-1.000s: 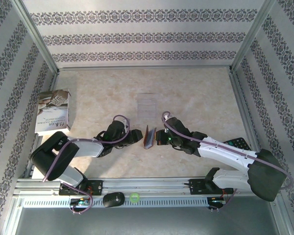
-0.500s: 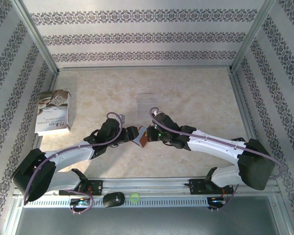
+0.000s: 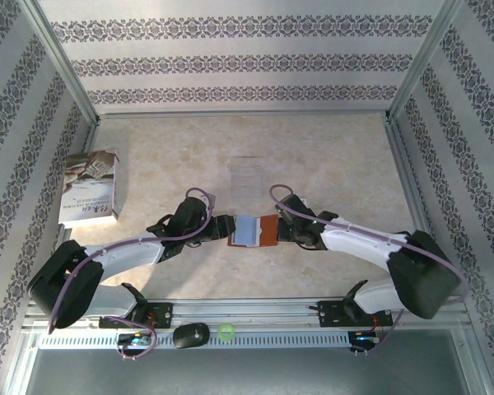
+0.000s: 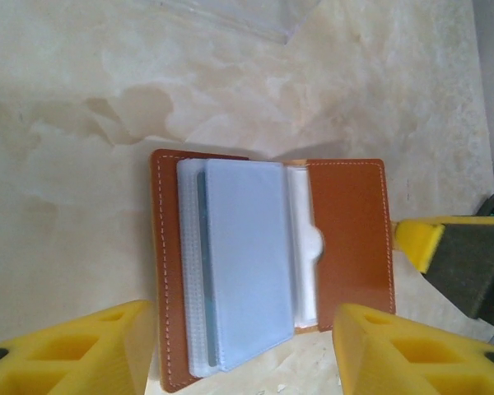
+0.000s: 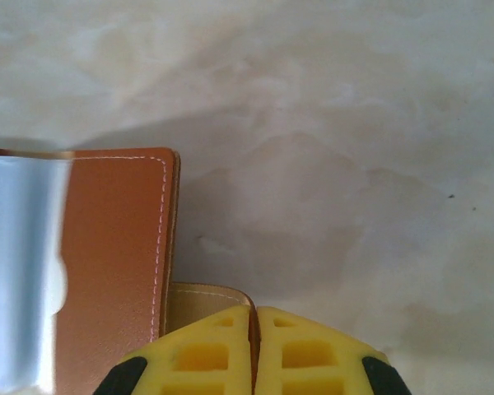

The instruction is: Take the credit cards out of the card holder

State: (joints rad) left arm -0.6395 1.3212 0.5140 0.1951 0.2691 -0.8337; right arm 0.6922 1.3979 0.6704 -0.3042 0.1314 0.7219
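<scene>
At the middle of the marbled table (image 3: 329, 156), the stitched reddish-brown leather card holder (image 4: 350, 230) lies open flat, with smooth pale-blue rectangular credit cards (image 4: 247, 255) inside. The right gripper (image 5: 253, 329) pinches its tab (image 5: 206, 300). The left gripper (image 4: 243, 329) gapes astride it.

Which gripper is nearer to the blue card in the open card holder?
Left. The left gripper is open directly before the blue card, one finger on each side. The right gripper is shut on the snap tab of the card holder, beyond the brown flap.
</scene>
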